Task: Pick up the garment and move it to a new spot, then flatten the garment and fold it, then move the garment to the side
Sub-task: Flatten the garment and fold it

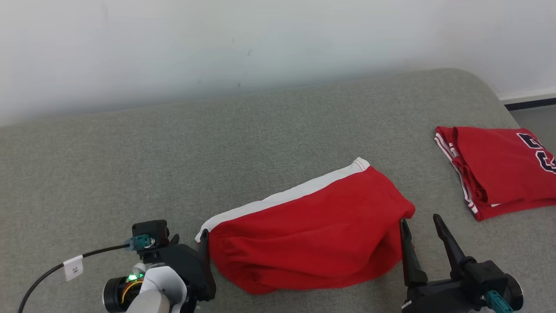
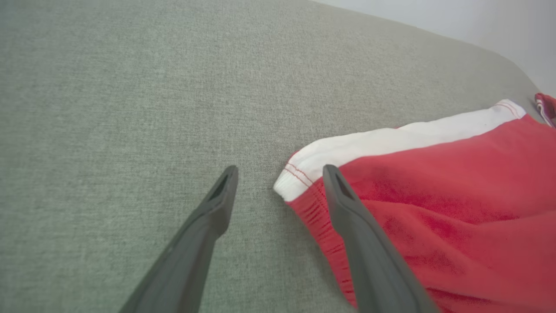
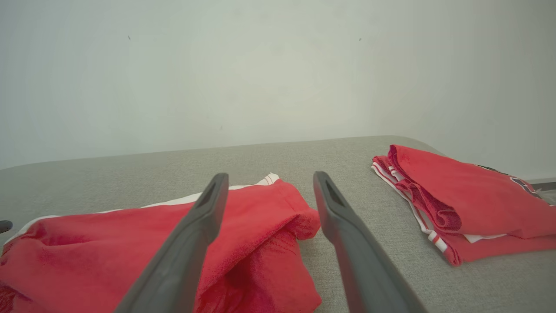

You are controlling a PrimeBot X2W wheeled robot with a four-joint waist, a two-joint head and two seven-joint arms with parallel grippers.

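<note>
Two red garments lying on grey cushion (image 1: pixel 173 152): shorts (image 1: pixel 312 226), folded jersey (image 1: pixel 495 169). Left gripper (image 2: pixel 280 171), right gripper (image 1: pixel 420 219) flanking shorts, both gaping.

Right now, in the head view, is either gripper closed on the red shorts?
No: left gripper and right gripper stand open at opposite ends of the red shorts.

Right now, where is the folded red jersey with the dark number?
In the head view the folded jersey lies at the far right of the grey surface, apart from the red shorts to its left, beyond the right gripper.
</note>
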